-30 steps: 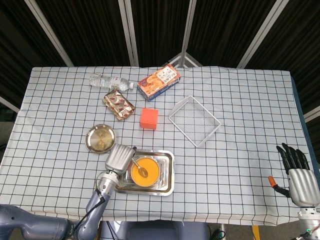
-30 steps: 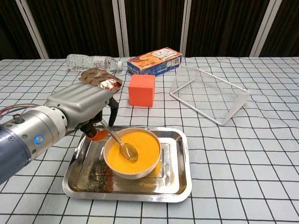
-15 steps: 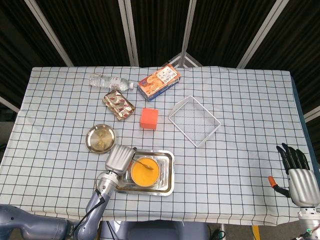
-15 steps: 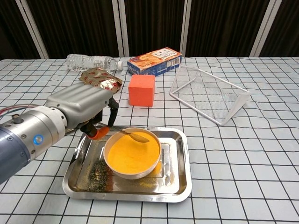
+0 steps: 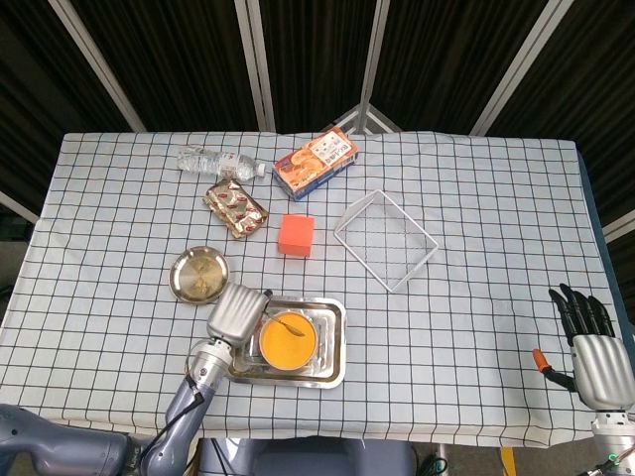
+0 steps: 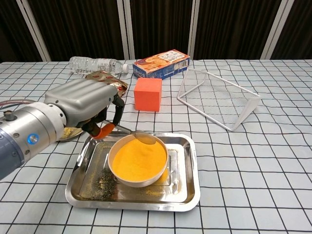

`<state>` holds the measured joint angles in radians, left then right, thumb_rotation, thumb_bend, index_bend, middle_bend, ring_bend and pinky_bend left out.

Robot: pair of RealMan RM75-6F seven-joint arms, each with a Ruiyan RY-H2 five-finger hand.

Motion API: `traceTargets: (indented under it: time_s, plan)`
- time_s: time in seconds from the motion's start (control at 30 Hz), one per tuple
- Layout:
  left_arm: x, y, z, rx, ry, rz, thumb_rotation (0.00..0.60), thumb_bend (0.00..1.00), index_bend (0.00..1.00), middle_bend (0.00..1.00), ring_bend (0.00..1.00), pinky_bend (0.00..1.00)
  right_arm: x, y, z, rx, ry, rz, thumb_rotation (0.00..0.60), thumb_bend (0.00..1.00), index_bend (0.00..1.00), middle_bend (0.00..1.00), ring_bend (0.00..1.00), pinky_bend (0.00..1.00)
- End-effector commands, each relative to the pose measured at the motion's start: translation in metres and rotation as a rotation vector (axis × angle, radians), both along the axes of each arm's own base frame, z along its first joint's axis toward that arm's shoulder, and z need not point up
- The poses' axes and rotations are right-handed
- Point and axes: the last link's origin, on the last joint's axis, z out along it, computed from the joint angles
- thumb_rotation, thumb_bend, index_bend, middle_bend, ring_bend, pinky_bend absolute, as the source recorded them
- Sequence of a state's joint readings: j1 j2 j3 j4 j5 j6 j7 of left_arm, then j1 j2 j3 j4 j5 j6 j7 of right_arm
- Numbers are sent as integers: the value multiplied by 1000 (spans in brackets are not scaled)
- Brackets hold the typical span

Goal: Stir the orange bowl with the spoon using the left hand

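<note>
Left robot hand (image 6: 85,105) grips the spoon (image 6: 139,137) by its handle, spoon head at the far rim of the orange bowl (image 6: 138,159). Bowl sits in a steel tray (image 6: 185,187) at the near left of the desk (image 5: 476,327). Right robot hand (image 5: 592,347) rests at the near right edge, fingers apart, holding nothing.

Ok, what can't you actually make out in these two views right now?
- Spoon grip: in both views the left hand covers the handle.
- Right hand: head view only, at the frame corner; fingers look spread.
- Box print: too small to read.
- Tray residue: unidentifiable specks.
</note>
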<state>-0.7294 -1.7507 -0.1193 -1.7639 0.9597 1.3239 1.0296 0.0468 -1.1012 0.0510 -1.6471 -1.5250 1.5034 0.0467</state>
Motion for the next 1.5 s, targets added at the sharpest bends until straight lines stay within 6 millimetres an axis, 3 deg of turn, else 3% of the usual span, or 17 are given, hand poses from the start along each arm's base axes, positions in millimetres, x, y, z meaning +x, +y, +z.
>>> traceTargets:
  time_s: [0.03,0.37,0.63,0.97,1.5]
  plan:
    - [2,0,6,5,34,-27,600,796,784,1000,944,958,0,0,0,-1,0,1,600,360,0,0,0,0]
    - [19,2,25,6,305,-183,600,815,820,1000,945,958,1,0,0,1,-2,1,600,360,0,0,0,0]
    - [40,-3,26,-20,538,-305,600,815,825,1000,945,958,0,0,0,3,-5,0,600,360,0,0,0,0]
    - [69,-7,26,33,693,-510,600,815,826,1000,945,958,0,0,0,4,-11,-1,600,360,0,0,0,0]
    - [66,-17,16,2,817,-651,600,815,826,1000,945,958,1,0,0,6,-15,-2,600,360,0,0,0,0]
